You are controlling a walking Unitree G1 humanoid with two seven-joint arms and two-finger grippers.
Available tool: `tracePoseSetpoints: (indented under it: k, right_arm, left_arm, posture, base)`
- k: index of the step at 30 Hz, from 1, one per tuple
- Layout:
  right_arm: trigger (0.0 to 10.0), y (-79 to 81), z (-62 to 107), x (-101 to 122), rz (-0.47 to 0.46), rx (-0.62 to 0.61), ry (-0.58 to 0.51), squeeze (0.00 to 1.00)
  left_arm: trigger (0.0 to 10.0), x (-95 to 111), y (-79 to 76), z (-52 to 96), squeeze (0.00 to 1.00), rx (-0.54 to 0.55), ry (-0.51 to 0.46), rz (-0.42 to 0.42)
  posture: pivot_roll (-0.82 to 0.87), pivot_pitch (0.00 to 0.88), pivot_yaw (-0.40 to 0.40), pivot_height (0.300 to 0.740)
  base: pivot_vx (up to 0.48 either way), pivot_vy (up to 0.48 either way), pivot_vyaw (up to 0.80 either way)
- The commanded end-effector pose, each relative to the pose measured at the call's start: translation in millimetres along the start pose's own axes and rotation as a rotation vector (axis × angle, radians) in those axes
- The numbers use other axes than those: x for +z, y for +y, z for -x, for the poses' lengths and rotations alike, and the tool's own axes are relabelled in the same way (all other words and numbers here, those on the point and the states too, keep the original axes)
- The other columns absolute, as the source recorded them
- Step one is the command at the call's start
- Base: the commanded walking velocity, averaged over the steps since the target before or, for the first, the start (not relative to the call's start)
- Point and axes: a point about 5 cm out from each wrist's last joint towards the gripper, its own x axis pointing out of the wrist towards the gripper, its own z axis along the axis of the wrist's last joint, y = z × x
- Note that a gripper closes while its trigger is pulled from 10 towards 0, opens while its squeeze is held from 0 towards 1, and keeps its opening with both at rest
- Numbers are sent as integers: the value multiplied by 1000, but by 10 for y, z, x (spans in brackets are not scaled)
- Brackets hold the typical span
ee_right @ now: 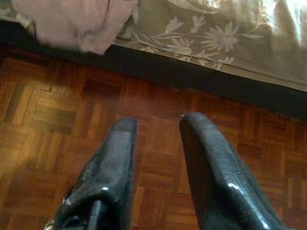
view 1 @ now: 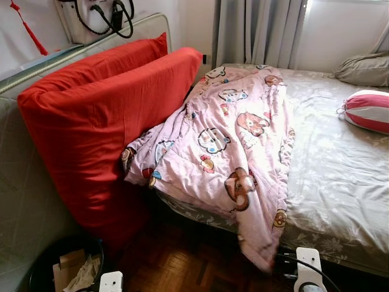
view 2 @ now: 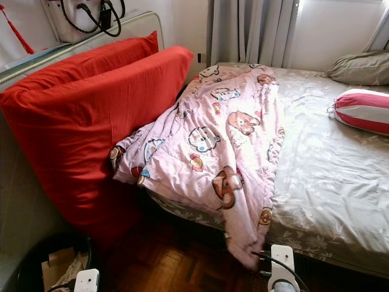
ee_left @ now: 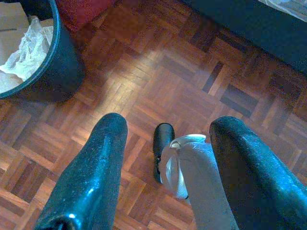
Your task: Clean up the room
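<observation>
1. The pink blanket (view 1: 231, 152) with cartoon bears lies in a rumpled heap down the middle of the frame. It covers the left part of the bed (view 1: 340, 182), and one corner hangs off the near edge toward the wooden floor (ee_right: 57, 124). It looks bunched up, so the bed does not look made.
2. Two big red cushions (view 1: 97, 121) lean at the left of the frame, propped against the headboard so they stay up.
3. A striped red and white pillow (view 1: 368, 111) sits at the right edge, and a grey pillow (view 1: 364, 68) is in the upper right corner.
4. A black bin (ee_left: 53, 67) with paper and cardboard in it stands at the lower left, beside the cushions.
5. The left gripper (ee_left: 168, 167) hangs low over the floor. Its fingers are wide apart and hold nothing.
6. The right gripper (ee_right: 158, 163) hangs near the bed's edge, to the right of the hanging blanket corner. Its fingers are a little apart and hold nothing.
</observation>
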Motion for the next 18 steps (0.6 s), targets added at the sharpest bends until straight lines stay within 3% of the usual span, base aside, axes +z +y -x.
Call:
tracePoseSetpoints:
  k: [1, 3, 5, 11, 18]
  right_arm:
    - [10000, 29, 11, -60, 4, 27, 22, 863]
    - [10000, 96, 25, -97, 2, 82, 28, 0]
    - [10000, 140, 38, -123, -2, 119, 27, 0]
    - [10000, 198, 67, -232, -165, 159, 74, 0]
    - [10000, 253, 85, -273, -147, 197, 88, 0]
  left_arm:
    - [10000, -22, 41, 13, 0, 8, 9, -8]
    - [10000, -29, 72, 22, 0, 10, 10, -8]
    - [10000, -33, 90, 27, 0, 12, 12, -9]
    - [10000, -31, 121, 32, 0, 14, 16, -6]
    - [10000, -48, 60, 21, 0, 1, 32, -20]
  posture:
    - [70, 0, 24, 740]
    - [66, 0, 26, 740]
    - [64, 0, 28, 740]
    - [67, 0, 33, 740]
    - [64, 0, 39, 740]
  base:
    - [0, 0, 0]
    - [0, 0, 0]
    - [0, 0, 0]
    - [0, 0, 0]
    - [0, 0, 0]
